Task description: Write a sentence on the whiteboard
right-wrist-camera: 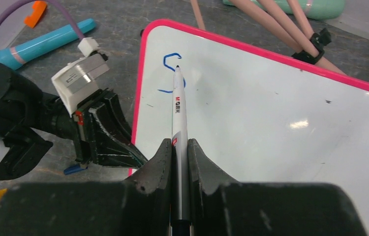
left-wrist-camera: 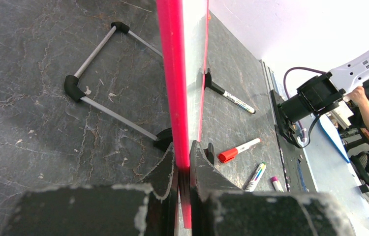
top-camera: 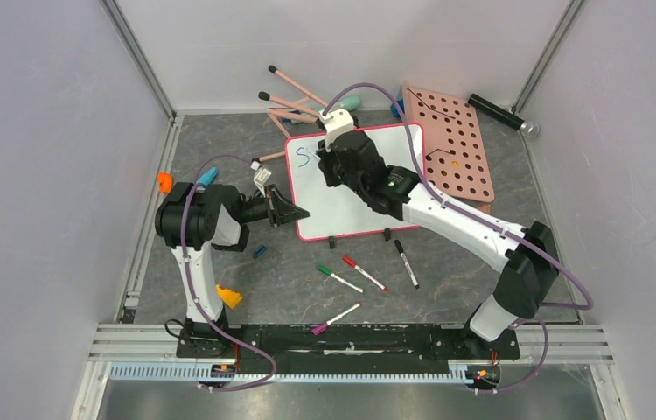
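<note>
The whiteboard (top-camera: 351, 206), white with a pink-red rim, stands tilted on black feet mid-table. My left gripper (top-camera: 294, 213) is shut on its left rim (left-wrist-camera: 175, 73), one finger on each face (left-wrist-camera: 182, 152). My right gripper (right-wrist-camera: 180, 145) is shut on a white marker (right-wrist-camera: 179, 113). The marker's dark tip is held off the board (right-wrist-camera: 281, 98) near the top left corner. Of the sentence, a single blue letter S (right-wrist-camera: 172, 69) shows there, also visible from above (top-camera: 302, 158). My right gripper (top-camera: 329, 162) hovers over the board's upper left part.
Green (top-camera: 339, 279), red (top-camera: 365, 273), black (top-camera: 407, 263) and magenta (top-camera: 336, 318) markers lie in front of the board. A pink pegboard (top-camera: 456, 149) lies at the right, pink sticks (top-camera: 294, 96) behind. A blue cap (top-camera: 259, 252) and orange pieces (top-camera: 229, 297) lie by the left arm.
</note>
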You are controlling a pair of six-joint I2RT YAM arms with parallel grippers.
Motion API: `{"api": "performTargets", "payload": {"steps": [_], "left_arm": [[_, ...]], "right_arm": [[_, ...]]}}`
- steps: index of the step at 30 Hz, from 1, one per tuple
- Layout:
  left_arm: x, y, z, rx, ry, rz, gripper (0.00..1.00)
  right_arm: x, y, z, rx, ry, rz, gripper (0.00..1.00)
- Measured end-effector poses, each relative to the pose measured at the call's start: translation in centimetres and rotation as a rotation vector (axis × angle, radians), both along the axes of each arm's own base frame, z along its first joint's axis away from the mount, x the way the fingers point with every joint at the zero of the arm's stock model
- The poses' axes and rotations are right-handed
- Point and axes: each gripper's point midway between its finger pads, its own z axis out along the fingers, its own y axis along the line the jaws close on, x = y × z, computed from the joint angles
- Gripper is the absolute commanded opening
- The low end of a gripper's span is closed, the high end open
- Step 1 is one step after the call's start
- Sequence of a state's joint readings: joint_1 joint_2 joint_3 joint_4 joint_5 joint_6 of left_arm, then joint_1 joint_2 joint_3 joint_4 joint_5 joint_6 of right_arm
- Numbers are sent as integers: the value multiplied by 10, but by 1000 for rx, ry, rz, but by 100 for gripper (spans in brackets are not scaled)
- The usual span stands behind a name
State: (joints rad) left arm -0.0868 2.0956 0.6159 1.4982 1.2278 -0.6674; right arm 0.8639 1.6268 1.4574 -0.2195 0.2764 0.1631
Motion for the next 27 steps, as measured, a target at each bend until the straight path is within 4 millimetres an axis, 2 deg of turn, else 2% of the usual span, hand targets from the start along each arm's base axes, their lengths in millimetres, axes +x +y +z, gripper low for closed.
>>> {"api": "performTargets", "payload": {"steps": [6, 20, 27], "left_arm": [[0, 0, 0, 0, 0, 0, 2], [0, 0, 0, 0, 0, 0, 2], [0, 0, 0, 0, 0, 0, 2]], "right_arm": [[6, -14, -7, -39, 10, -48, 0], [11, -16, -32, -109, 38, -67, 0], [13, -17, -37, -121, 42, -74, 0]]}}
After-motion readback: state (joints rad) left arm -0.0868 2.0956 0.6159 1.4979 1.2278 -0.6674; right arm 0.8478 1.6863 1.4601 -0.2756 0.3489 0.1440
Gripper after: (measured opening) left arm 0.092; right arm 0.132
